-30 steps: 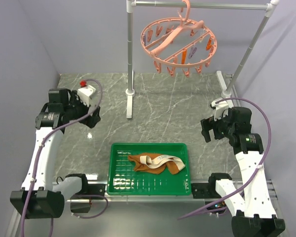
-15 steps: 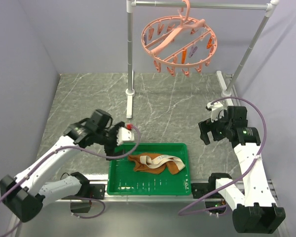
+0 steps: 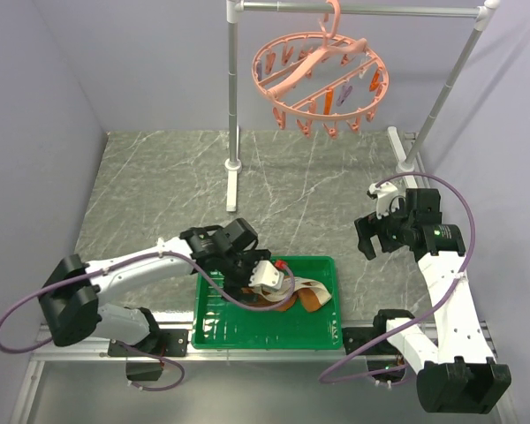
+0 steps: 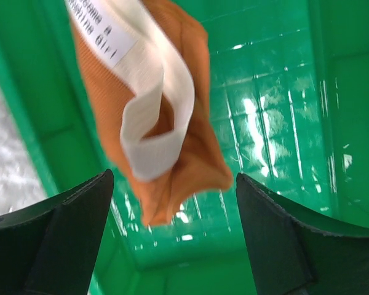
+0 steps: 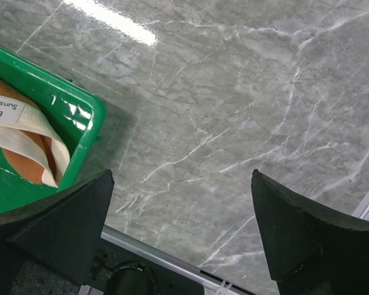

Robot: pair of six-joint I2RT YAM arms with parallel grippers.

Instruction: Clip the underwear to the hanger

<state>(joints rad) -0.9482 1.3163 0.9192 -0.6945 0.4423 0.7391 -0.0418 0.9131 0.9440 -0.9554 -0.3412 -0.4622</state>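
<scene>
We find the left gripper [image 4: 172, 206] agape over the underwear [image 4: 190, 153] bunched in the tray [image 3: 214, 329], the right gripper [image 5: 181, 187] agape aside; a shallow pinch may catch only the waistband [image 4: 157, 132] and slip.

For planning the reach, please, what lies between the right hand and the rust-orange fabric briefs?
Top view: only bare grey marble table and the green plastic tray's wall separate the right hand from the briefs.

A green tray [image 3: 214, 325] sits on the grey marbled table [image 3: 150, 177], a metal rack [image 3: 233, 97] standing behind.
</scene>
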